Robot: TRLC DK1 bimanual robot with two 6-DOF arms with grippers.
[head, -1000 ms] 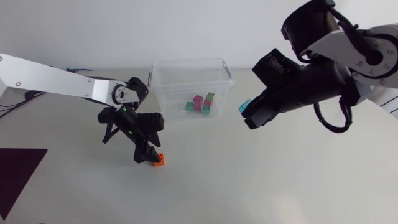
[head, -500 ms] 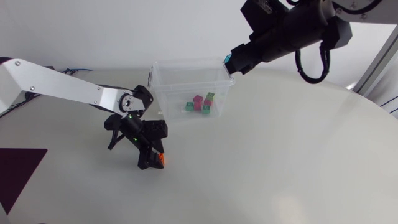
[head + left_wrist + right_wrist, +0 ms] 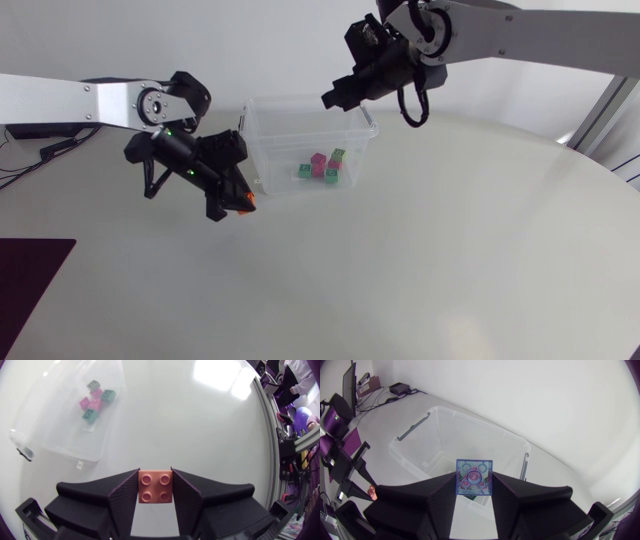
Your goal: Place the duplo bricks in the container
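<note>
My left gripper (image 3: 155,488) is clamped on an orange brick (image 3: 155,486), one finger on each side, studs facing the wrist camera. It hangs above the table (image 3: 450,250), at the container's (image 3: 262,172) 8 o'clock in the head view. I judge the brick is held high so it can pass over the near wall without knocking it.

My right gripper (image 3: 474,482) is closed on a blue brick (image 3: 474,477), gripped by its sides with the hollow underside toward the camera. It sits over the container's rim at about 1 o'clock in the head view. The open box lies just ahead of and below the fingers in the right wrist view. That looks like a drop position, so I judge the blue brick goes in first.

A few pink and green bricks (image 3: 322,167) lie clustered on the container floor toward 5 o'clock. The rest of the floor is free, so either drop should land flat.

The container is clear plastic with a clip on each short end and no lid on. It stands at the table's 12 o'clock. The table is pale and glossy, with a rounded edge from 2 to 4 o'clock. Bright glare shows on it in the left wrist view, and it may let a dropped brick slide.
</note>
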